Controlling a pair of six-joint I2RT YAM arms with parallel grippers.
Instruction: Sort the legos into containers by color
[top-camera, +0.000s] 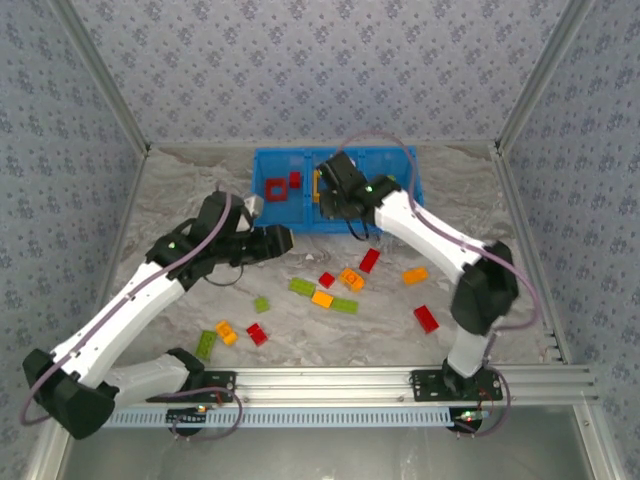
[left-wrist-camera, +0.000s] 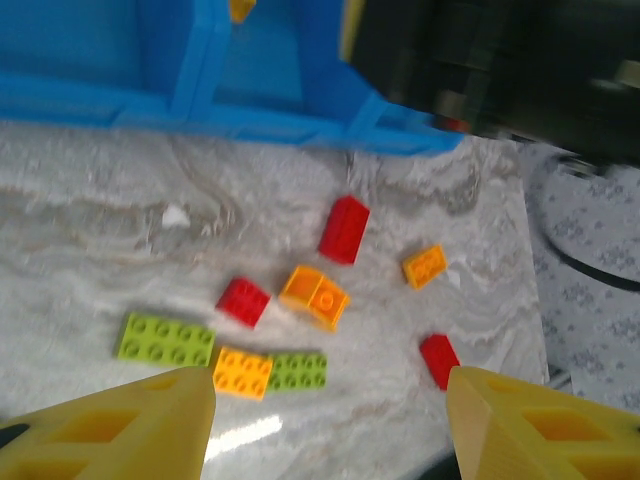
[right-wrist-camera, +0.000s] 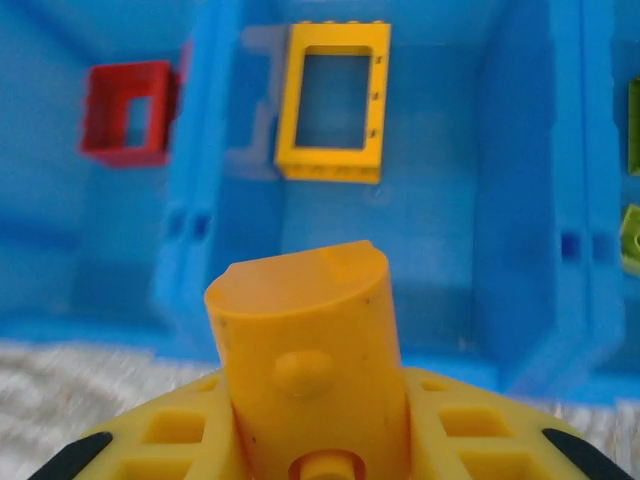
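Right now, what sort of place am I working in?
Probably a robotics lab test cell: patterned panels box in a marble-look table, an aluminium rail runs along its near edge, and toy bricks lie scattered.

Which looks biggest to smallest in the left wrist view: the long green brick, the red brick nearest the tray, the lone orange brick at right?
1. long green brick, clearly largest, though nearest the camera.
2. red brick.
3. orange brick, though its order against the red is unsure.

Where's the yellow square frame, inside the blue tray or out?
Inside. The yellow frame sits in the tray's middle compartment, blue walls on both sides.
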